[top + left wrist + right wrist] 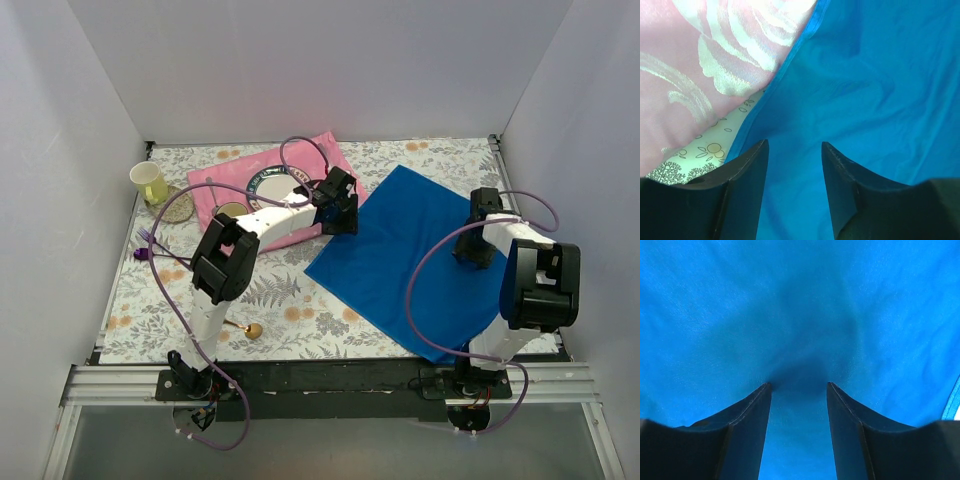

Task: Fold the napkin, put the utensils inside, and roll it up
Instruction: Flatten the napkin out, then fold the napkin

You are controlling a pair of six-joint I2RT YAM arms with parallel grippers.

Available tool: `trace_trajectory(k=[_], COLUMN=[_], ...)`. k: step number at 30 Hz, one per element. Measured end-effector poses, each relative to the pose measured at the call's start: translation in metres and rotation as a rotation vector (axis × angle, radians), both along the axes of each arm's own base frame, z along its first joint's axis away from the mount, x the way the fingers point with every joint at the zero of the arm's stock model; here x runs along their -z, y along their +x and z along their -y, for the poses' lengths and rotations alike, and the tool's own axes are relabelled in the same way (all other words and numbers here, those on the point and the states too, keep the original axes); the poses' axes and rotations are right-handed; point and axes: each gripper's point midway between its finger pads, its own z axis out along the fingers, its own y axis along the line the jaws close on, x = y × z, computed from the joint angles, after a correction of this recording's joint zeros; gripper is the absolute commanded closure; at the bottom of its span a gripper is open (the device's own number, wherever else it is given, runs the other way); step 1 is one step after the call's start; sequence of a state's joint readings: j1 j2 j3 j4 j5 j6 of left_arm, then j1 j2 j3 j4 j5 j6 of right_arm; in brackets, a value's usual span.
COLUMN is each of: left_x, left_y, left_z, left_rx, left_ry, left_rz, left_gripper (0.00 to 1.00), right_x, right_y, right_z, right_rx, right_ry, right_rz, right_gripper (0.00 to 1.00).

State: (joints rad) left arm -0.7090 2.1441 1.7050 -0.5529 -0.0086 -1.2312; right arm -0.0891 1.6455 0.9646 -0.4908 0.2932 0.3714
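We read the napkin (390, 260) as lying flat on the desk (300, 300), right of centre in the top view, turned so that its corners point up, down, left and right. Whether it is one layer or already doubled we cannot tell.

The left gripper (338, 215) hangs over the napkin's upper-left edge, just where the hem meets the pink placemat (215, 190). Its jaws stand moderately apart, with cloth showing between them and nothing held. The right gripper (472, 250) sits over the napkin's right side, jaws also parted, tips down at the cloth and empty. So the napkin spans the gap between the two arms, each at an opposite side of it.

The spoon (250, 330) lies at the lower left of the top view, well apart from the napkin. Its gold bowl points right, and its thin handle runs roughly across the frame. It sits beside the left arm, so we judge that arm the nearer one to fetch it.
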Motion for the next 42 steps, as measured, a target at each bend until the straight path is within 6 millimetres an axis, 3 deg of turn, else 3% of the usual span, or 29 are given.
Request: trace_trajectory(k=[8, 14, 20, 24, 29, 33, 37, 40, 42], left_x=[-0.016, -0.016, -0.017, -0.018, -0.012, 0.001, -0.002, -0.023, -0.048], left_y=[0.01, 0.01, 0.007, 0.005, 0.005, -0.013, -0.029, -0.035, -0.035], left_z=[0.008, 0.009, 0.011, 0.013, 0.008, -0.015, -0.036, -0.052, -0.064], left_rx=[-0.007, -0.011, -0.001, 0.009, -0.001, -0.019, -0.048, -0.089, -0.141], left_ry=[-0.038, -0.044, -0.057, -0.066, -0.043, 0.009, 0.033, 0.013, -0.017], left_rz=[0.034, 0.031, 0.019, 0.009, 0.015, -0.011, -0.012, 0.022, 0.067], left_gripper=[0.54, 0.53, 0.53, 0.51, 0.4, 0.36, 0.35, 0.35, 0.34], right_x=[0.003, 0.003, 0.001, -0.002, -0.005, -0.011, -0.037, -0.058, -0.072], right_y=[0.027, 0.051, 0.098, 0.121, 0.109, 0.073, 0.04, 0.039, 0.042], right_z=[0.003, 0.004, -0.002, -0.023, -0.042, -0.034, -0.044, -0.089, -0.135], right_rx=[-0.009, -0.025, -0.113, -0.2, -0.268, -0.256, -0.318, -0.477, -0.612], right_ry=[-0.005, -0.002, -0.01, -0.047, -0.111, -0.137, -0.119, -0.107, -0.076], right_rz=[0.01, 0.026, 0.056, 0.068, 0.03, -0.017, 0.033, 0.106, 0.179], right_gripper=[0.46, 0.46, 0.46, 0.43, 0.39, 0.36, 0.3, 0.3, 0.29])
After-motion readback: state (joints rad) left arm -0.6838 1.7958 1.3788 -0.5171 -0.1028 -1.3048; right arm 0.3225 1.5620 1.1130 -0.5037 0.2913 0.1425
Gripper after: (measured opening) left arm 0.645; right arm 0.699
